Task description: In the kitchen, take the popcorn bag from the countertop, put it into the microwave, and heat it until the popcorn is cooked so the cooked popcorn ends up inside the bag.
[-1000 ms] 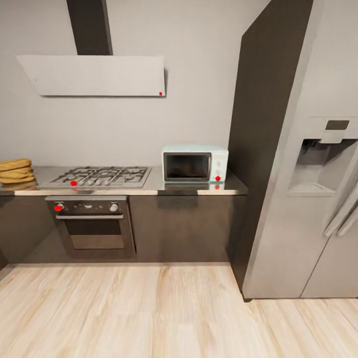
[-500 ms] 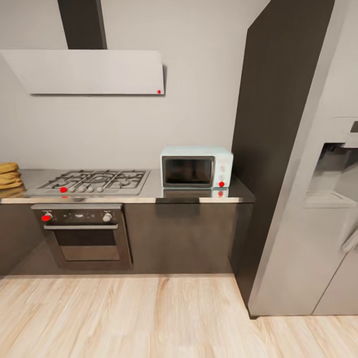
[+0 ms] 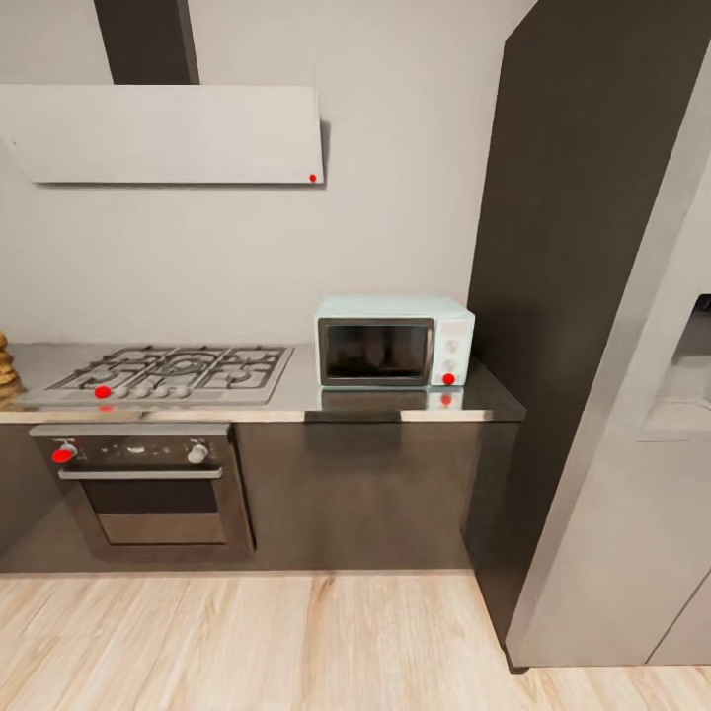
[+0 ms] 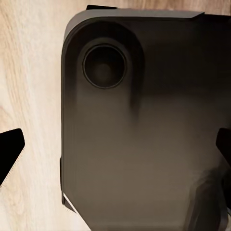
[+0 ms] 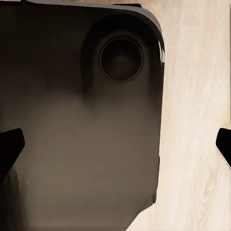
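The pale mint-blue microwave [image 3: 393, 341] stands on the light grey countertop [image 3: 464, 403] at its right end, its dark glass door closed. At the far left edge of the head view a tan-brown sliver of the popcorn bag [image 3: 5, 371] shows on the counter, mostly cut off. My left gripper [image 4: 115, 149] is open, and its black fingertips [image 4: 9, 150] stand far apart with nothing between them. My right gripper [image 5: 115, 144] is open too, with nothing held. Both hang over my own dark base and the wood floor.
A steel gas hob [image 3: 173, 370] sits left of the microwave, above a dark built-in oven [image 3: 148, 484]. A tall dark cabinet [image 3: 583, 247] and a grey fridge [image 3: 652, 474] rise at the right. A hood [image 3: 163, 133] hangs above. Light wood floor [image 3: 296, 642] lies ahead.
The camera has come closer to the counter and shifted right: the microwave looks larger, and the popcorn bag has slid almost out of the left edge. Both grippers stay open.
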Robot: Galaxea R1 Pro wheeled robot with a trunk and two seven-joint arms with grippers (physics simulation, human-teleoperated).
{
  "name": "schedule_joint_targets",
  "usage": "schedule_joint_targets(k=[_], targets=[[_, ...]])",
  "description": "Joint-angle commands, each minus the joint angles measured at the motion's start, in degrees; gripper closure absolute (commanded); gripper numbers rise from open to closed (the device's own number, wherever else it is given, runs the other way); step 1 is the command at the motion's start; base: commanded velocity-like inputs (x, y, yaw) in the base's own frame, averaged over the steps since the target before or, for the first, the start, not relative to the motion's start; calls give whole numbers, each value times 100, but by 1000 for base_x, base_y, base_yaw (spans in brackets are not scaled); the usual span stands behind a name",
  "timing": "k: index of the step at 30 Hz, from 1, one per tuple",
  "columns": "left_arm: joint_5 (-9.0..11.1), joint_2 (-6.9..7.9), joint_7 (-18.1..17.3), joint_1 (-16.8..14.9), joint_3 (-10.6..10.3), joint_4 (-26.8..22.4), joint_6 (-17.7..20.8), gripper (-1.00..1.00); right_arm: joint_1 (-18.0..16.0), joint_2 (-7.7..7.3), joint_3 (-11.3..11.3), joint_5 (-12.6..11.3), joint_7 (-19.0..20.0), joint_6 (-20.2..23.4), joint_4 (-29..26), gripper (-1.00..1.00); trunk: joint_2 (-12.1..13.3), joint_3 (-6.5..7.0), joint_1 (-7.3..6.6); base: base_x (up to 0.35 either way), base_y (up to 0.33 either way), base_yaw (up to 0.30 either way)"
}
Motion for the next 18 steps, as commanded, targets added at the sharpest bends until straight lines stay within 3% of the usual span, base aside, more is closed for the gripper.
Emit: schedule_joint_targets(k=[1, 18], targets=[[41, -1, -3, -1, 3, -2, -5, -100, -1, 0, -3, 0, -7, -19, 1, -100, -2, -5, 3, 313, 0, 0], [28, -1, -6, -2, 10, -2, -5, -100, -2, -33, 16, 10, 28, 39, 1, -100, -2, -5, 3, 313, 0, 0]])
